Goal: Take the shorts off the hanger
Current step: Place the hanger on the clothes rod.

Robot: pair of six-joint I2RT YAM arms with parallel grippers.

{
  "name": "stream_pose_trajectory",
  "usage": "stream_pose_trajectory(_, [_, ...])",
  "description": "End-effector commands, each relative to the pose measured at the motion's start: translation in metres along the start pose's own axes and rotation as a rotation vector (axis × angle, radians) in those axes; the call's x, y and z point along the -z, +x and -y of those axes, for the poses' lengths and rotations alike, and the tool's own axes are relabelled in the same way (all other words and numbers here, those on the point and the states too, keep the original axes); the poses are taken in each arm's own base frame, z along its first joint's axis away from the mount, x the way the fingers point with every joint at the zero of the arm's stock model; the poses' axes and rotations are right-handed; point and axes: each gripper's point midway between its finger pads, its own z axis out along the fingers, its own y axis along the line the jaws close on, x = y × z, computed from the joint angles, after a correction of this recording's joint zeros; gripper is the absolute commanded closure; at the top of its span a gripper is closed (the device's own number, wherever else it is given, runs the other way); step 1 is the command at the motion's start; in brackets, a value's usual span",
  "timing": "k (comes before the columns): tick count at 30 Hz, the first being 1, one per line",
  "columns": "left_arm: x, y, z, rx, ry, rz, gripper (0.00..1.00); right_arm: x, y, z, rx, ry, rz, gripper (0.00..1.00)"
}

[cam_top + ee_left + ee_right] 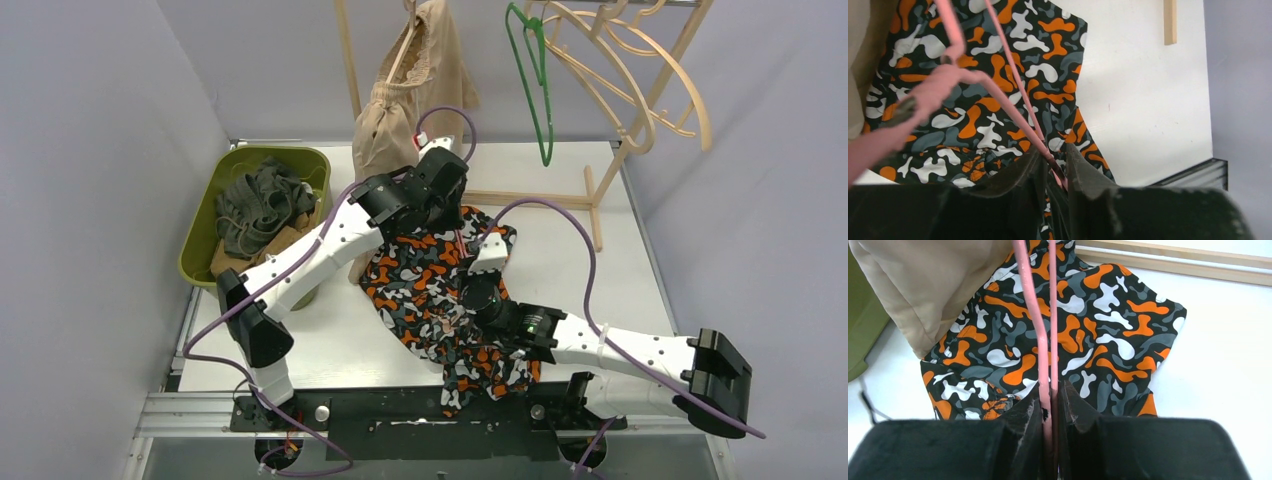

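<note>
The camouflage shorts (pixel 430 290) (pixel 993 75) (pixel 1098 330) lie spread on the white table between the two arms. A thin pink hanger (pixel 1013 90) (pixel 1034 315) runs over them. My right gripper (pixel 470 240) (pixel 1050 390) is shut on two of the hanger's bars. My left gripper (pixel 450 215) (pixel 1055 165) has one pink bar between its jaws. Those jaws stand slightly apart, the bar resting against one finger with a gap beside it. Beige shorts (pixel 410 90) (pixel 923 285) hang on a wooden hanger at the back.
A green bin (pixel 205 230) at the left holds dark olive shorts (pixel 260 205) and a brown pair. A wooden rack (pixel 610 160) at the back right carries a green hanger (pixel 535 80) and several bare wooden hangers. Its base bar lies on the table.
</note>
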Motion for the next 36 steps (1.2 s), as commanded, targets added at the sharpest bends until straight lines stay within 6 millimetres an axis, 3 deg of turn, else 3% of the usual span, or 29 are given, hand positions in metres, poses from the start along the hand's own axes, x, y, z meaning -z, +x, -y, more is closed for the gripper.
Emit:
stream_pose_trajectory(1, [0.032,-0.037,0.022,0.021,0.186,0.086,0.73,0.014,-0.045,-0.003,-0.185,0.002,0.061,1.0])
stream_pose_trajectory(8, [0.039,-0.04,0.041,0.063,0.396,0.101,0.45,0.029,-0.041,-0.008,-0.177,-0.083,-0.017,1.0])
stream_pose_trajectory(12, [0.046,-0.041,0.048,0.104,0.535,0.104,0.41,0.039,-0.044,-0.009,-0.21,-0.135,-0.028,1.0])
stream_pose_trajectory(17, [0.055,-0.039,0.054,0.153,0.702,0.083,0.46,0.05,-0.057,-0.008,-0.249,-0.184,-0.02,1.0])
stream_pose_trajectory(21, [0.077,-0.036,0.077,0.104,0.894,0.076,0.29,0.048,-0.054,-0.001,-0.253,-0.153,-0.059,1.0])
stream_pose_trajectory(24, [0.088,-0.037,0.089,0.072,0.959,0.061,0.26,0.044,-0.043,0.002,-0.225,-0.121,-0.091,1.0])
stream_pose_trajectory(28, [0.075,-0.04,0.084,0.041,0.85,0.057,0.22,0.039,-0.036,-0.002,-0.195,-0.117,-0.112,1.0])
stream_pose_trajectory(32, [0.039,-0.025,0.063,-0.066,0.557,-0.035,0.21,0.032,-0.026,0.001,-0.129,-0.051,-0.157,1.0])
stream_pose_trajectory(34, [0.026,-0.018,0.045,-0.125,0.365,-0.048,0.21,0.029,-0.02,0.004,-0.081,-0.004,-0.173,1.0])
stream_pose_trajectory(36, [0.022,-0.018,0.039,-0.158,0.283,-0.042,0.18,0.027,-0.014,0.007,-0.054,0.035,-0.182,1.0])
